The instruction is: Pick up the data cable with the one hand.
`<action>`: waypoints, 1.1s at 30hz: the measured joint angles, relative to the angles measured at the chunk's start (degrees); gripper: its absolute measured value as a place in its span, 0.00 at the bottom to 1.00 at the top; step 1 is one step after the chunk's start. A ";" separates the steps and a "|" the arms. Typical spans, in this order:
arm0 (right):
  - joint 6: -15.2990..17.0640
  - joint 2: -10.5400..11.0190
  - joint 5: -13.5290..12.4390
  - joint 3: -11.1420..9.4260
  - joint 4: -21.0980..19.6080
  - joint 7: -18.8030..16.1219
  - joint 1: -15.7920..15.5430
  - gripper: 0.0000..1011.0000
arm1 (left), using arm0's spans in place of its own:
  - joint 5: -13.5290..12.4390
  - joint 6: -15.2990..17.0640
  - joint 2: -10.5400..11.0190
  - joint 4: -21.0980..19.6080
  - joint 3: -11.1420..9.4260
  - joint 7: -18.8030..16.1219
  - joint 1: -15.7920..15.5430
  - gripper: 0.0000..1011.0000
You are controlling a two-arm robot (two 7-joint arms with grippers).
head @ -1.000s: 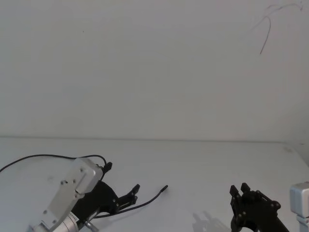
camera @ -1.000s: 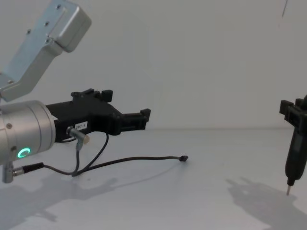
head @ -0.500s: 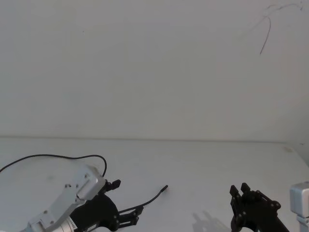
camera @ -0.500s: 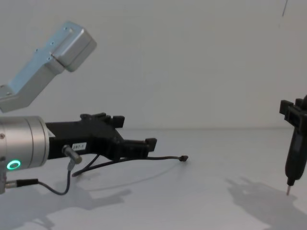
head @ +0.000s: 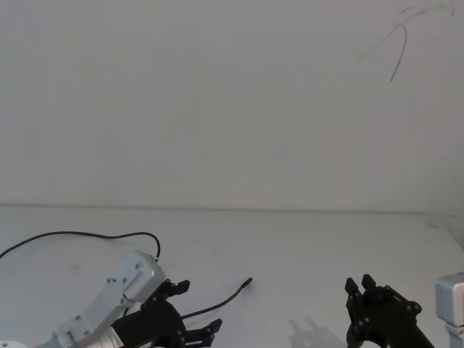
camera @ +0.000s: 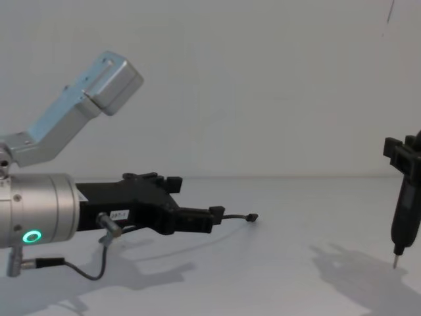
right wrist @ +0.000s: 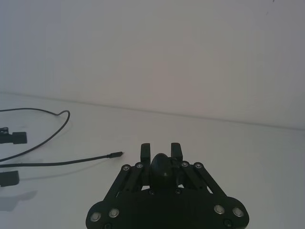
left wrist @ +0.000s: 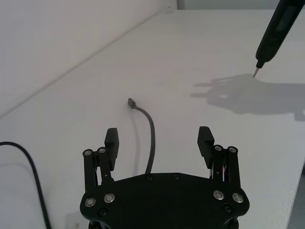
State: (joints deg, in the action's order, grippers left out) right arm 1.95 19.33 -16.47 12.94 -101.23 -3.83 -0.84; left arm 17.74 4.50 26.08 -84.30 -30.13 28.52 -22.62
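Because the data cable (left wrist: 153, 138) lies flat on the white table (camera: 296, 283), the left gripper (left wrist: 158, 138) reaches low and nearly level across the surface. Its fingers are spread wide, one on each side of the cable's run. The wrist view shows the cable passing between the two fingertips and curving on to its small plug, which lies beyond them and points away. Nothing is gripped yet; the fingers look set this way so that closing them would pinch the thin line a little behind the plug. Farther back, the cable loops away towards the robot's left.

The right gripper (right wrist: 161, 151) hangs apart on the right, clenched on a dark pointed tool (camera: 398, 217) whose tip hovers just above the table, well clear of the cable.

Against half a second ago, the left gripper has sunk closer to the table and pushed slightly forward along the cable. The plug and the right arm sit where they were.
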 joint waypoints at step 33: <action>0.00 0.00 0.00 0.00 0.00 0.00 0.00 0.25 | -7.50 5.17 -5.47 7.09 -3.23 -3.16 -5.38 0.97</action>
State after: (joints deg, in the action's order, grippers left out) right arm 1.95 19.33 -16.46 12.94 -101.23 -3.83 -0.84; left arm 10.23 9.67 20.62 -77.21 -33.37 25.36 -28.00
